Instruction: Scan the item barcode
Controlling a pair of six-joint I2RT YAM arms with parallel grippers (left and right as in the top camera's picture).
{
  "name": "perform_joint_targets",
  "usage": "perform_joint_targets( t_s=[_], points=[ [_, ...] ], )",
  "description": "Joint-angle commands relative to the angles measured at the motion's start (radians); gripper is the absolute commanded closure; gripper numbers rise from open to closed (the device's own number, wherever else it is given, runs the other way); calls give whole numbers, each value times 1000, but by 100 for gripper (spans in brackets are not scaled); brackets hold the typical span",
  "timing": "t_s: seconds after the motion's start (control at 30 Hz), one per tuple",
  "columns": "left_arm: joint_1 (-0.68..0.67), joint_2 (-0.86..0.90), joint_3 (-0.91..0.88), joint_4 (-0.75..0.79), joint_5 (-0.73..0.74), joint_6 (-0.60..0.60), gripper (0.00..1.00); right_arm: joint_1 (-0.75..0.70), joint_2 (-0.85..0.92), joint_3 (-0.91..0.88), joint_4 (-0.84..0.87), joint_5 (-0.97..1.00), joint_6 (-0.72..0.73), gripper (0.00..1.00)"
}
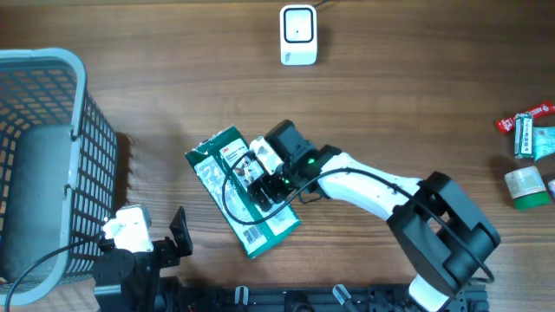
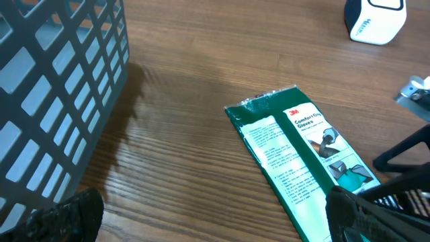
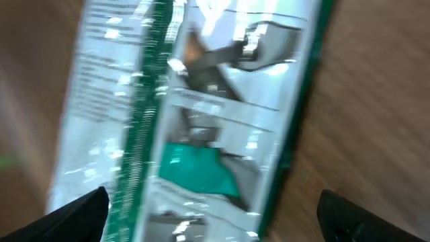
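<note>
Nearest the robot's base, the left tool (image 1: pixel 176 236) is raised above the worktop (image 1: pixel 416 95) edge, fingers spread with nothing between them. We judge it parked there to leave the middle free for the other arm. Just beyond it the pack (image 1: pixel 215 163) lies flat and diagonal on the worktop, printed face up, well apart from the scanner (image 1: pixel 297 35). The right tool (image 3: pixel 211 216) hangs over the pack's middle, fingers spread wide to either side and pinching nothing. We read this stance as suiting a grasp across the pack's width, which the task would call for before any carry to the scanner. Whether the fingertips touch the film we cannot tell. From above, the right arm covers the pack's centre. The right wrist view is too blurred to read any print. Fine stripes near the pack's near end may be the barcode, though we cannot confirm it. To the left stands the basket (image 1: pixel 78 113), cut off by the frame. At the far right lie small packets (image 1: pixel 529 134) and a roll (image 1: pixel 525 187), unread at this size. Farthest, the scanner stands alone, and its cable leaves the frame.
</note>
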Motion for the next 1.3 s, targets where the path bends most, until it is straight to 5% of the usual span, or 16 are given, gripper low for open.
perform_joint_targets(
  t_s=[0.0,0.4,0.57,0.77,0.9,1.17,1.23,1.27],
  points=[
    [2,-6,-5,3,11,-5,0,9,32,21,4,224,5,0],
    [2,-6,-5,3,11,-5,0,34,78,32,-11,278,137,1],
    [2,-6,-5,3,11,-5,0,35,29,246,-283,208,186,0],
    [2,-6,-5,3,11,-5,0,56,43,299,-252,116,249,0],
    [2,-6,-5,3,11,-5,0,98,99,299,-269,277,267,0],
    [2,-6,-5,3,11,-5,0,114,266,299,-327,137,322,2],
    [2,-6,-5,3,11,-5,0,120,348,299,-350,72,377,39],
    [2,-6,-5,3,11,-5,0,123,389,299,-351,36,383,82]
  ],
)
